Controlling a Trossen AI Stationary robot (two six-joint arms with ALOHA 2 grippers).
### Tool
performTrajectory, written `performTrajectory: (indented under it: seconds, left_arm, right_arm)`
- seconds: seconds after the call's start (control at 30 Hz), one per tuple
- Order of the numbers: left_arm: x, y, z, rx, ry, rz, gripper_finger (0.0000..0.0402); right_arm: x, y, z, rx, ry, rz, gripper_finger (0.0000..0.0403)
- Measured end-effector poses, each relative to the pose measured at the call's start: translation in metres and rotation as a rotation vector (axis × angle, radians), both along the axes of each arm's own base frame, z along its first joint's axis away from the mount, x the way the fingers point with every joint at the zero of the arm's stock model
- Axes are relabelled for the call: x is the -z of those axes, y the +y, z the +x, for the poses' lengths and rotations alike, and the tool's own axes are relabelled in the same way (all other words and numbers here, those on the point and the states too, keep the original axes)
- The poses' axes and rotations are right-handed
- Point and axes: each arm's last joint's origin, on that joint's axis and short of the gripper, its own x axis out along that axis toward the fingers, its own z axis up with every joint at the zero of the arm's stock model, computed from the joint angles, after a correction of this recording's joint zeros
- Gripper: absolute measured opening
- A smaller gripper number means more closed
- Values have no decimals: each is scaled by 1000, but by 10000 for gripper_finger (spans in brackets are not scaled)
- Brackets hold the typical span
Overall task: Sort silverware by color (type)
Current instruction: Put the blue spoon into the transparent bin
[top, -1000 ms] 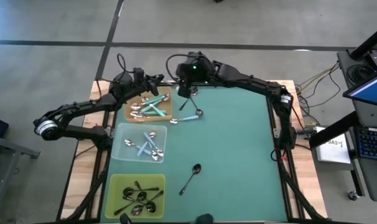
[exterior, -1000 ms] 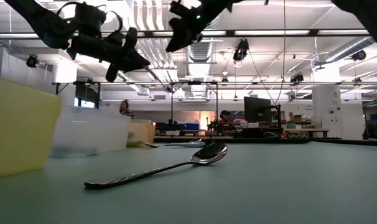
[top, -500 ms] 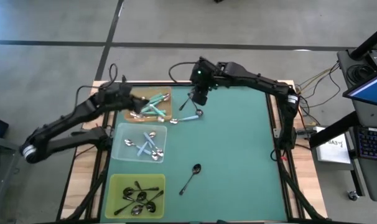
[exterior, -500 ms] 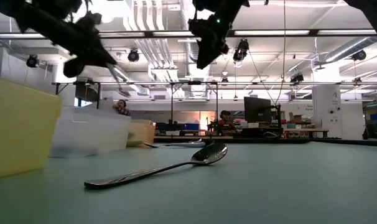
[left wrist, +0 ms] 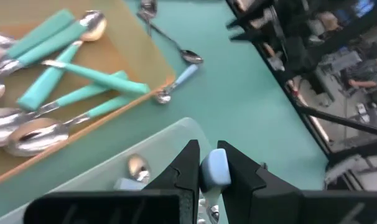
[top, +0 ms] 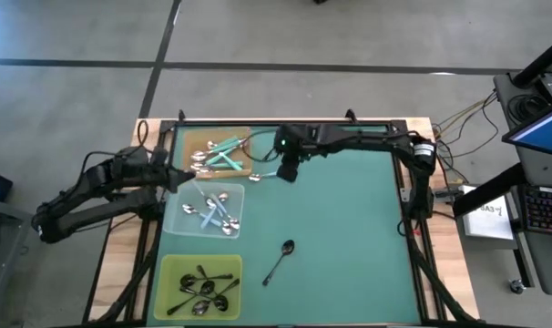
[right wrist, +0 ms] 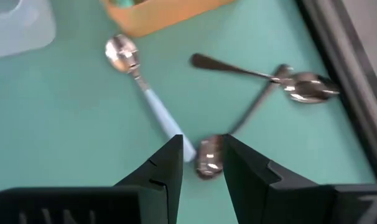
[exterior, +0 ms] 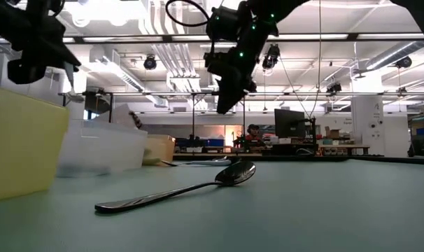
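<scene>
Left gripper (left wrist: 204,177): jaws clamped on a pale blue spoon handle (left wrist: 214,170) above the clear tray (top: 178,221). Right gripper (right wrist: 201,163): jaws apart, empty, held above the loose spoons on the tabletop (top: 349,228).

Mint-teal plastic-handled spoons (top: 223,157) in tan square tray (top: 242,169); pale blue ones (top: 209,211) in clear tray (top: 178,219); black spoons (top: 201,286) in yellow-green tray (top: 167,273); green worktop (top: 349,237).

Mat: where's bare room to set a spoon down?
The mat is bare on its whole right half, right of the lone spoon. Crowded along the left: tan tray, clear tray, yellow tray, and loose spoons under the right gripper.
</scene>
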Motion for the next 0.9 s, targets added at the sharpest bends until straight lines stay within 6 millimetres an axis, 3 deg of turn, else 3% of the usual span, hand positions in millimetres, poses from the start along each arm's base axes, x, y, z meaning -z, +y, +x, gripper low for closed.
performTrajectory:
  seconds: [0.23,0.47,0.73,0.9]
  left_arm:
    - [20,-4,-7,-15,-18,2,23]
    - [52,-1,-2,-55,-10,-79,22]
    - [53,0,4,-9,-105,-39,24]
    - [58,-2,6,93,-75,-89,79]
  right_arm:
    - [31,21,4,-68,-7,-13,93]
    - [43,23,8,-196,-49,-109,91]
    - [62,25,5,-323,-68,-143,91]
    - [74,23,1,-352,-101,-130,91]
